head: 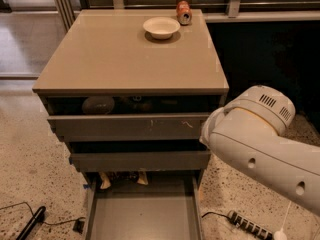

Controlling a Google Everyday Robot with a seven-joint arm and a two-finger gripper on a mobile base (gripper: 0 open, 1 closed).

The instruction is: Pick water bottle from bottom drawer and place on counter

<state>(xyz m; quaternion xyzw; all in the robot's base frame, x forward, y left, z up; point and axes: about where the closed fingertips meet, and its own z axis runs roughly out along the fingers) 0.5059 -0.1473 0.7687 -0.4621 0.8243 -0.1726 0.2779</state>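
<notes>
The counter (pixel 125 59) is the glossy beige top of the grey drawer cabinet. The bottom drawer (pixel 145 216) is pulled open and shows its flat grey inside, with some crumpled tan packets (pixel 122 178) at its back under the drawer above. No water bottle shows in the view. My white arm (pixel 260 139) fills the lower right, beside the cabinet's right front corner. My gripper is out of view.
A white bowl (pixel 161 27) and an orange soda can (pixel 183 12) stand at the back of the counter. The two upper drawers (pixel 130 126) are partly open. A power strip (pixel 247 225) and a black cable (pixel 27 224) lie on the speckled floor.
</notes>
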